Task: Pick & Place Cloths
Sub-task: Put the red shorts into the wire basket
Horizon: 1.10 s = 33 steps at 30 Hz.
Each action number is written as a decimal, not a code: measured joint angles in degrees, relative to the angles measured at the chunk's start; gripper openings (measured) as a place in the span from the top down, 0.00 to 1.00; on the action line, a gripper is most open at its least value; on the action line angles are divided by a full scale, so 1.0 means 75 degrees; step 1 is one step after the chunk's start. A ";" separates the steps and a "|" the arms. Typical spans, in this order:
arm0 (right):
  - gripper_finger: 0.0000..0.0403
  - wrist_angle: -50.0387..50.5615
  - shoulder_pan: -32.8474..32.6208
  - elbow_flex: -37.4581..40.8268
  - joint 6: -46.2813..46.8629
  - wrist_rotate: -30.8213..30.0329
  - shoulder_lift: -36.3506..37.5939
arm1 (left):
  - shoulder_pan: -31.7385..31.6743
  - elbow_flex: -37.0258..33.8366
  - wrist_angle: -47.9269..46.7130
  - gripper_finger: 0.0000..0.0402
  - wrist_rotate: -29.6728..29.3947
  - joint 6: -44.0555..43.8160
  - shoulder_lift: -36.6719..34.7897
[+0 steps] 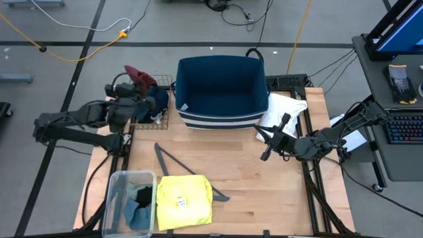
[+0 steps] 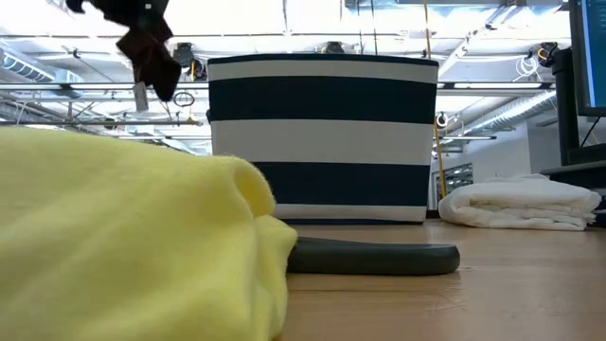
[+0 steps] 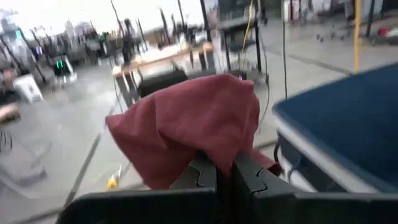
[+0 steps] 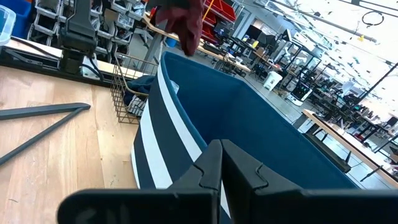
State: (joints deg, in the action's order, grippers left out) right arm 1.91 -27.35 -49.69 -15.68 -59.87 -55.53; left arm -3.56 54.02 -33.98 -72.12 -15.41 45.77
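I can read no text anywhere; the small white tag on my yellow T-shirt [image 1: 180,201], lower centre of the high view, is too tiny to make out.

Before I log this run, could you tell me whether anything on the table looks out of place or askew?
Only small things: the grey hanger lies flat on the table, one end tucked under the yellow T-shirt. The white shirt lies on the table, right of the bin. The left gripper is shut on the maroon piece, raised beside the empty striped bin.
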 joint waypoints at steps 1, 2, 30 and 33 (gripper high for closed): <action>1.00 0.0000 0.0000 0.0000 0.0000 0.0000 0.0000 | -0.0217 0.0000 -0.0340 1.00 0.0238 -0.0350 0.0027; 1.00 0.0000 0.0000 0.0000 0.0000 0.0000 0.0000 | -0.0457 0.0000 -0.0658 1.00 0.0479 -0.0690 0.0060; 1.00 0.0003 0.0000 -0.0002 0.0031 0.0000 0.0000 | -0.6116 -0.0003 -0.2116 1.00 0.7887 -0.1421 0.3237; 1.00 0.0006 0.0000 -0.0001 0.0183 0.0003 0.0000 | -0.6344 -0.0003 -0.2116 1.00 0.8400 -0.1607 0.3619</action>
State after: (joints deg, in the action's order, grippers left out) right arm 1.96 -27.35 -49.70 -14.31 -59.86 -55.53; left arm -51.14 54.00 -49.84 -9.12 -27.46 72.91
